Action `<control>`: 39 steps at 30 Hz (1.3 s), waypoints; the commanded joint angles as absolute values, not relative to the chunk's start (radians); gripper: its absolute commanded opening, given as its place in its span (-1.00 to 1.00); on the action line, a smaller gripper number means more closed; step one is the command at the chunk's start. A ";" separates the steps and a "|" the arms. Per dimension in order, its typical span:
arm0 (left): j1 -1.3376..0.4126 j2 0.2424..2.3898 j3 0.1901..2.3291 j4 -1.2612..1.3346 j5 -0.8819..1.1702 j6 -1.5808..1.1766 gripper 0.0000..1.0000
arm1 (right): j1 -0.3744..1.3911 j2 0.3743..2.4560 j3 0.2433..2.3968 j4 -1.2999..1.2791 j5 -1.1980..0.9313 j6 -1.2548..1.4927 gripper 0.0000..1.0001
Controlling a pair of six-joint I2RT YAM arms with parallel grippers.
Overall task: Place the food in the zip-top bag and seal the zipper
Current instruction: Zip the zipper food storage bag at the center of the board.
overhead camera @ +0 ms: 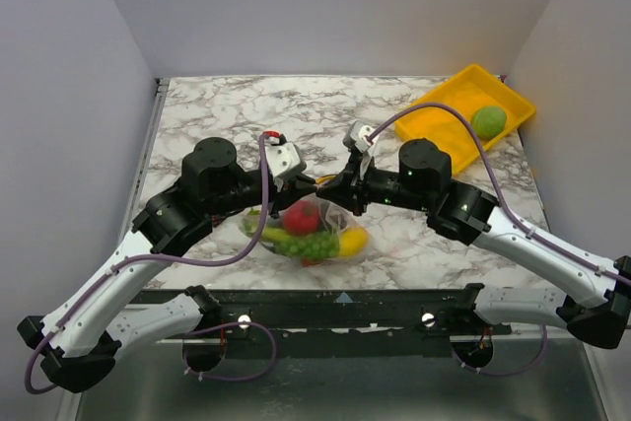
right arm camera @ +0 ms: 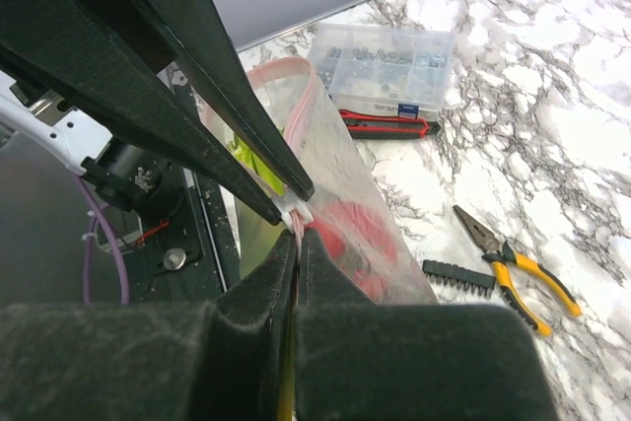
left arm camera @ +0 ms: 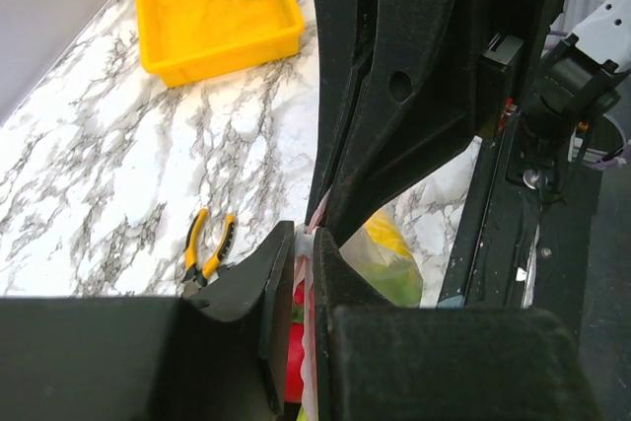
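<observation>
The clear zip-top bag (overhead camera: 258, 227) hangs between my two grippers near the table's front edge. It holds a red fruit (overhead camera: 301, 216), green pieces (overhead camera: 312, 245) and a yellow piece (overhead camera: 352, 240). My left gripper (overhead camera: 314, 185) is shut on the white slider (left arm camera: 305, 243) of the pink zipper. My right gripper (overhead camera: 335, 189) is shut on the pink zipper strip (right arm camera: 298, 234) right next to the slider. In the right wrist view the bag (right arm camera: 335, 175) slopes away with the pink strip (right arm camera: 296, 96) along its top edge. The grippers' tips nearly touch.
A yellow tray (overhead camera: 449, 115) at the back right holds a round green fruit (overhead camera: 488, 121). Yellow-handled pliers (right arm camera: 518, 273), a black bit strip (right arm camera: 458, 278), a red-and-black tool (right arm camera: 386, 125) and a rigid clear box (right arm camera: 385, 58) lie on the marble table behind the bag.
</observation>
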State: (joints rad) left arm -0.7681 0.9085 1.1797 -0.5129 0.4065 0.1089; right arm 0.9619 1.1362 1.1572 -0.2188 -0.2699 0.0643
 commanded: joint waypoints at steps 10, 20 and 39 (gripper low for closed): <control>-0.767 0.880 1.167 -0.629 0.385 0.159 -1.00 | 0.966 0.984 1.050 -0.038 -0.083 0.146 -1.00; -0.753 0.847 1.180 -0.717 0.300 0.161 -1.00 | 0.965 0.954 1.009 -0.060 -0.064 0.146 -1.00; -0.752 0.873 1.193 -0.650 0.393 0.101 -0.64 | 0.965 0.947 1.045 -0.118 -0.151 0.116 -1.00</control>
